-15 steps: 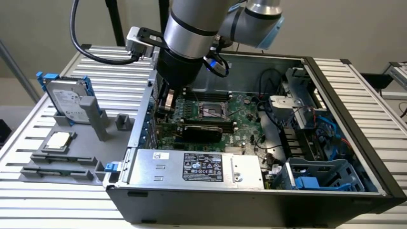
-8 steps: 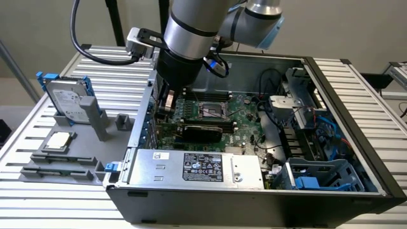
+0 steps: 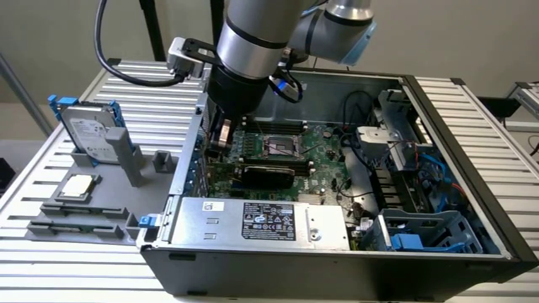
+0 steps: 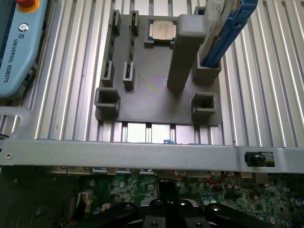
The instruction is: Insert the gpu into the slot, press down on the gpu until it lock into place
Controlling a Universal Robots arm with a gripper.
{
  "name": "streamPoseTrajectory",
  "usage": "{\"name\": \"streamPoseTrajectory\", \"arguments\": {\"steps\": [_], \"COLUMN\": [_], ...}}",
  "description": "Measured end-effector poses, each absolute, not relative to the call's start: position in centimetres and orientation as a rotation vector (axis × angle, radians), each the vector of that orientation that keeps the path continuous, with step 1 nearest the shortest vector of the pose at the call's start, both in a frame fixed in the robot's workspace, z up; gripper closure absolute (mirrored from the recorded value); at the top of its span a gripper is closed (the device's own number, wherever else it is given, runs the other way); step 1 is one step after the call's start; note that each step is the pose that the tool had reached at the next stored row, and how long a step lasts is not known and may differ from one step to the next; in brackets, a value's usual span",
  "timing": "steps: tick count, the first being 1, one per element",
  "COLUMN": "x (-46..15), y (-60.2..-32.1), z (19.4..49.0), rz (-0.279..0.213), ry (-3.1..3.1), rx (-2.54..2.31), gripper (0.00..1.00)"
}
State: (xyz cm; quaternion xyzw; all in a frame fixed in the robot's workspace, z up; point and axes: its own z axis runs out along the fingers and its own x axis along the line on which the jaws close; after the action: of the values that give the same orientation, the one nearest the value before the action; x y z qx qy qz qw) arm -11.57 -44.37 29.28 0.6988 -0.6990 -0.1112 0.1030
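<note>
gpu: thin black card (image 3: 267, 172) lying flat-edged across the motherboard, between the processor socket and the silver power-supply box; looks seated along the board, though whether it is locked cannot be told.
gpu long axis: runs across the case from the exterior view's left to its right, parallel to the power-supply box's long edge.
slot: not clearly made out under the card; a bit of blue shows at the card's left end, too small to name for sure.
gripper: (image 3: 221, 136) hangs at the exterior view's left end of the board, close to the case wall, fingers shut with nothing visibly between them; in the wrist view the dark finger links (image 4: 166, 213) sit just over the green board.
relation: the card lies toward the exterior view's right and slightly nearer the camera from the fingertips; near, apparently not touching.
surface: motherboard (image 3: 324, 161), crowded with small parts, the open processor socket (image 3: 279, 146) and black memory strips (image 3: 278, 126) just beyond the card.
room: tight. Case wall (image 4: 142, 152) on one side, power-supply box (image 3: 261, 222) on the other, cables and drive cage (image 3: 425, 230) at the far end.
outside the case: grey fixture tray (image 4: 156, 102) on the slatted table (image 3: 50, 265), holding a loose processor (image 3: 77, 185) and a hard drive (image 3: 88, 132) in a blue bracket.
</note>
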Motion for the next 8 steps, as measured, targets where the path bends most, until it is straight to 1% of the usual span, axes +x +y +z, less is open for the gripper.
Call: {"name": "streamPoseTrajectory", "arguments": {"steps": [8], "x": [-11.77], "y": [-44.02], "z": [29.14], "rz": [-0.328], "ry": [-2.063], "rx": [2.062], "gripper": [0.89]}}
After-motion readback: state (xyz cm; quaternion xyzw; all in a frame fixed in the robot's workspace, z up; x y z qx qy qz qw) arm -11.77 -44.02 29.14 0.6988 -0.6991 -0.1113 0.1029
